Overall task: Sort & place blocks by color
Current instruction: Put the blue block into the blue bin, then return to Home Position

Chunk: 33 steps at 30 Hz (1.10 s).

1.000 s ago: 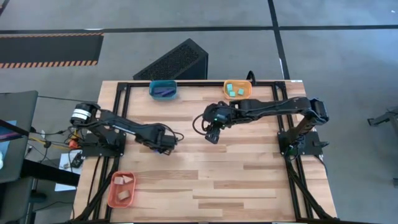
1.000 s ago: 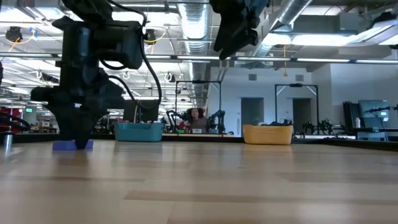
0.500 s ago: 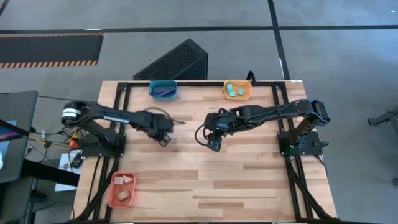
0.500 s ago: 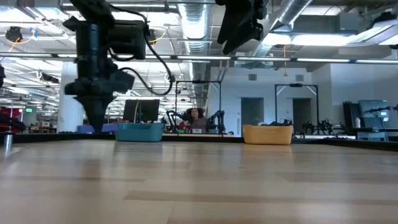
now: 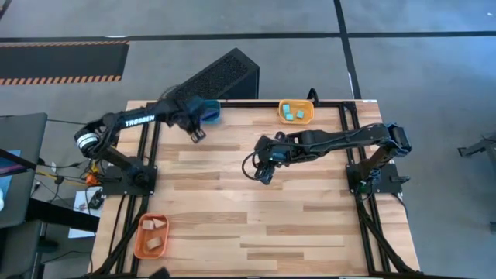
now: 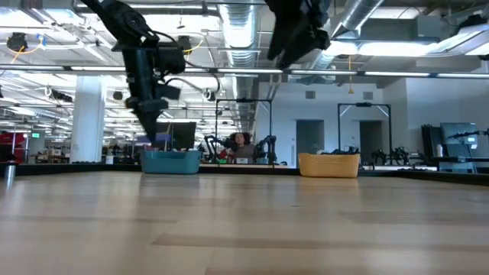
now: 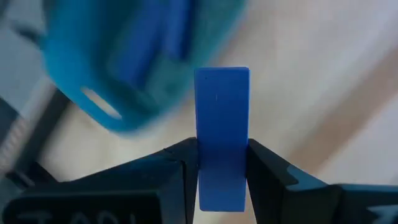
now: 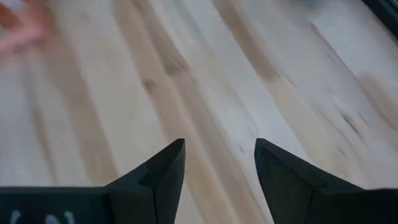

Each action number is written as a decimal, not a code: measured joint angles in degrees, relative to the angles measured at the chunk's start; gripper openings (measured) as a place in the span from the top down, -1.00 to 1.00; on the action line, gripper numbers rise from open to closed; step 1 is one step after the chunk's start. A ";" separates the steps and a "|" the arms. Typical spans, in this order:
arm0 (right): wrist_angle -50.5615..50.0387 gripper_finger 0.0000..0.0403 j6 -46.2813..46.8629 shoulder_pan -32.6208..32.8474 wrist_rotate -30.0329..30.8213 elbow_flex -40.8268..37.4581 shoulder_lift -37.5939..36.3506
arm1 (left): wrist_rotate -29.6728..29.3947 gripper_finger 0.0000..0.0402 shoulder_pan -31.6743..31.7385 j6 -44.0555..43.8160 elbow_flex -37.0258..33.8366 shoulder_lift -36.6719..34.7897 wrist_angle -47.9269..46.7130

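Observation:
My left gripper (image 7: 222, 155) is shut on a dark blue bar (image 7: 222, 106). In the high view it hovers at the near rim of the teal tray (image 5: 204, 111). That tray (image 7: 124, 68) holds two more dark blue blocks. My right gripper (image 8: 217, 162) is open and empty above the middle of the table (image 5: 264, 172). Light cyan chunks (image 5: 292, 113) lie in the yellow tray (image 5: 307, 116). Pale tan pieces (image 5: 153, 225) lie in the orange tray (image 5: 139, 248). My left gripper pinches the dark blue bar between its two fingers, one on each long side, near the bar's middle. The fingers point down and stand crosswise to the bar. The bar is lifted clear, and its two ends stick out to either side of the fingers.
A black perforated box (image 5: 217, 76) lies on the floor past the table's far edge. The black frame rails (image 5: 151, 132) run along the table's left and far sides. Bare wood (image 5: 271, 225) covers the near half. In the low view the room shows behind the trays (image 6: 328, 164).
My left gripper closed on the blue bar, lifted it clear of the table, then carried it toward the far edge as far as the teal tray. My right gripper stayed about where it was.

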 joint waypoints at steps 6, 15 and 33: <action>-5.92 -0.07 1.69 -0.09 1.94 0.00 0.00 | 3.65 0.57 7.49 15.36 3.54 0.00 9.51; -5.18 -0.07 4.56 -2.94 2.18 0.02 -1.12 | 12.02 0.37 14.69 21.76 3.55 0.00 17.80; -4.73 -0.07 -3.62 -7.92 13.96 -1.54 -16.15 | 26.49 0.01 12.14 15.28 3.55 -4.29 23.16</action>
